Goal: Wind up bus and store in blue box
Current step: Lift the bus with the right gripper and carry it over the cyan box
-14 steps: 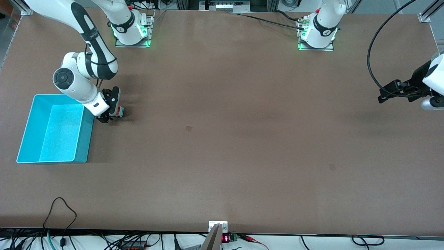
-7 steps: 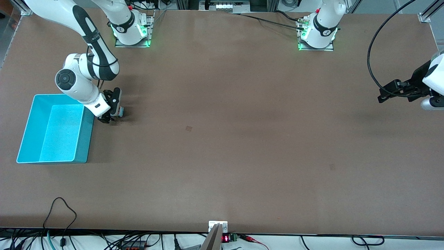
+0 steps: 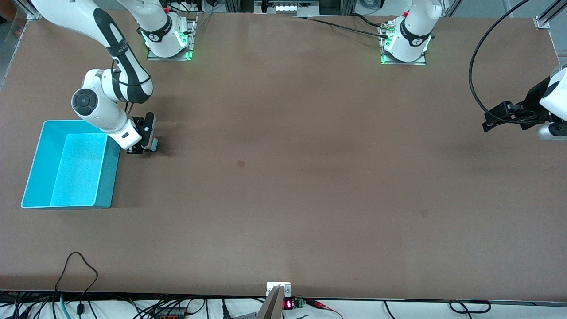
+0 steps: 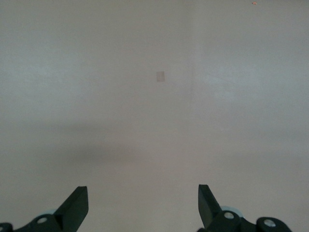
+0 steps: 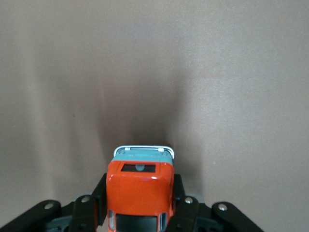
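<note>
The orange-red bus (image 5: pixel 140 188) sits between the fingers of my right gripper (image 5: pixel 140 205), which is shut on its sides. In the front view the right gripper (image 3: pixel 142 141) is low at the table, beside the blue box (image 3: pixel 109 177), near that box's corner farthest from the front camera. Only a pale sliver of the bus (image 3: pixel 153 145) shows there under the hand. The box holds nothing. My left gripper (image 3: pixel 491 122) waits open and empty in the air at the left arm's end of the table; its wrist view shows the left gripper (image 4: pixel 141 205) over bare table.
The brown table (image 3: pixel 283 177) has a small dark mark (image 3: pixel 241 164) near the middle. Cables run along the edge nearest the front camera. A black cable (image 3: pixel 476 57) loops above the left arm.
The right gripper has closed on the bus, and less of the bus's orange shows in the front view. The left arm has not moved.
</note>
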`<action>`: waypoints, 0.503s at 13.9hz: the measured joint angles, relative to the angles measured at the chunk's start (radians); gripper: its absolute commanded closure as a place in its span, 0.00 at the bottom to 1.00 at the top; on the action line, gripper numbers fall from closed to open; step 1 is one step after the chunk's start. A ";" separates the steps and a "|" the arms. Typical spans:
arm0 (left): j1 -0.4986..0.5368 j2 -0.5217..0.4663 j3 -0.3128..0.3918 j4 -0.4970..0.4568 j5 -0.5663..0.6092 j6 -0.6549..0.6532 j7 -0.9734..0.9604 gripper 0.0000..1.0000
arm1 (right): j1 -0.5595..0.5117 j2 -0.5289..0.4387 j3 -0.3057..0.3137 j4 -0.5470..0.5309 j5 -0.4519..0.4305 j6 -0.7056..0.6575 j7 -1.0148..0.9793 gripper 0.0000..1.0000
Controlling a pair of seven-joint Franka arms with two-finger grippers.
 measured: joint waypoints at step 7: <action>0.000 0.002 0.000 0.008 0.000 0.003 0.000 0.00 | 0.047 0.006 0.055 0.068 0.043 0.009 0.272 0.89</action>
